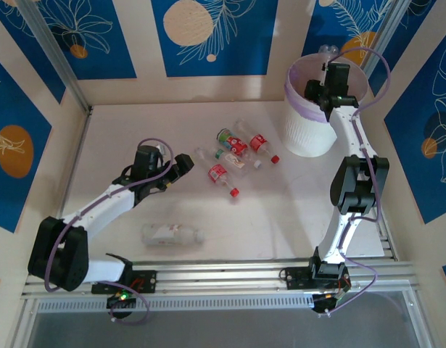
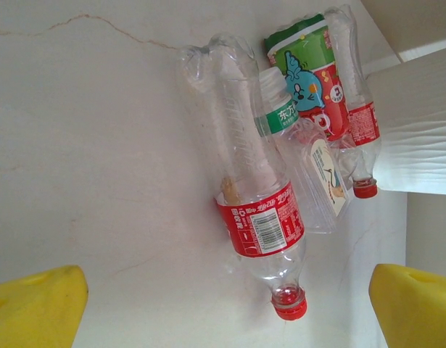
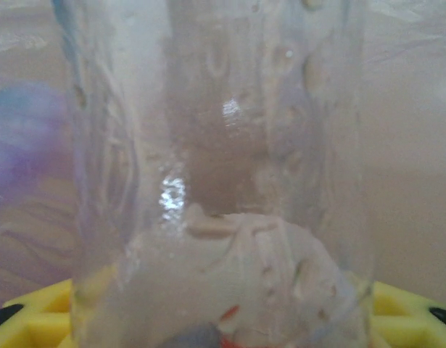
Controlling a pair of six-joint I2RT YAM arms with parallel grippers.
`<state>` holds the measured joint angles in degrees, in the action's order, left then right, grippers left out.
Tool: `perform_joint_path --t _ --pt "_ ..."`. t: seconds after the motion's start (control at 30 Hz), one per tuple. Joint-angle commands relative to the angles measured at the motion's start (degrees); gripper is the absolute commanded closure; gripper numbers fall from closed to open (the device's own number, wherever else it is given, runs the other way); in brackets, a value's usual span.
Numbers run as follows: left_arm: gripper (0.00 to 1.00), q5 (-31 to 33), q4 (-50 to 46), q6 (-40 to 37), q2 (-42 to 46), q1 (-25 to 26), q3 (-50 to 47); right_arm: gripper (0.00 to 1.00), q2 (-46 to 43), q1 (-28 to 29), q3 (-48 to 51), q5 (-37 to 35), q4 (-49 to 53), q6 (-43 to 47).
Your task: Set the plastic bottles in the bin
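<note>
**Hidden or unclear.** In the right wrist view a clear bottle [image 3: 223, 145] stands close to the lens, between the yellow pads [image 3: 407, 312] of the right gripper [image 3: 223, 322]. Its cap is cut off. Whether the pads press it cannot be told. The background is blurred, with a lilac smear at the left. In the top view the right fingers are hidden by the wrist, above the bin [image 1: 304, 134].

**Container.** The bin is white and ribbed, with a lilac bag [image 1: 289, 93] folded over its rim. The right arm masks much of its inside, so its contents cannot be made out. A clear bottle end shows at the far rim.

**Bottles.** A cluster of bottles [image 1: 233, 154] lies on the table [image 1: 135, 130] near the bin, to its left. Several of them touch. A lone bottle [image 1: 172, 233] lies well apart from the bin, to its near left.

**Arms.**
- The left gripper [image 1: 183, 163] sits low, left of the bin beyond the cluster. Its fingers are spread wide with nothing between them, and it faces the cluster.
- The right arm is stretched forward, with its wrist over the bin.
</note>
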<state>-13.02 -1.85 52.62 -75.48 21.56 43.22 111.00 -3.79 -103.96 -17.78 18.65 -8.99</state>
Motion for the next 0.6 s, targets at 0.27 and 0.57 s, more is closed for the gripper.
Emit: perform_joint_path --t 0.27,0.57 --pt "0.01 1.02 1.24 0.77 -0.93 0.39 -0.68 0.28 0.78 -0.49 -1.89 1.47 0.06 -0.59" --pt "0.01 0.97 1.10 0.75 -0.97 0.30 -0.51 0.26 1.05 -0.48 -4.98 1.53 1.77 0.12"
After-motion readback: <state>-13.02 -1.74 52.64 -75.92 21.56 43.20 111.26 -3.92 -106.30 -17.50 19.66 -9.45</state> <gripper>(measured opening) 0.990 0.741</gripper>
